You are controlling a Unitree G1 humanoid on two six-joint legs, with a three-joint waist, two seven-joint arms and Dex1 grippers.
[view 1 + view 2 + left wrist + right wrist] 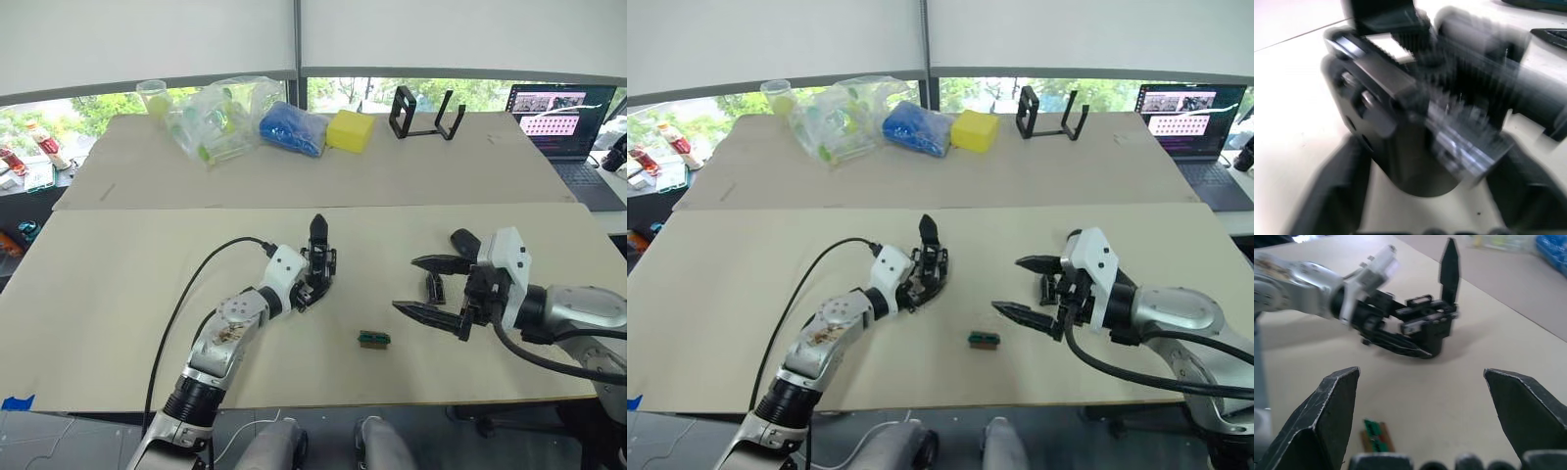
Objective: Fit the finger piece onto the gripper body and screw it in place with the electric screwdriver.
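At the table's middle, our left gripper (pixel 315 279) is opening around the gripper body (pixel 320 259), and our spread, empty right gripper (pixel 431 284) should grasp the finger piece (pixel 434 287) beside it squarely.

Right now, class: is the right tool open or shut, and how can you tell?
Open. The right tool has its two black fingers spread wide apart with bare table between them, holding nothing.

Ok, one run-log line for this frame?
left pincer: opening around gripper body, on table | right pincer: open, holding nothing | finger piece: on table by right pincer | step: not fitted
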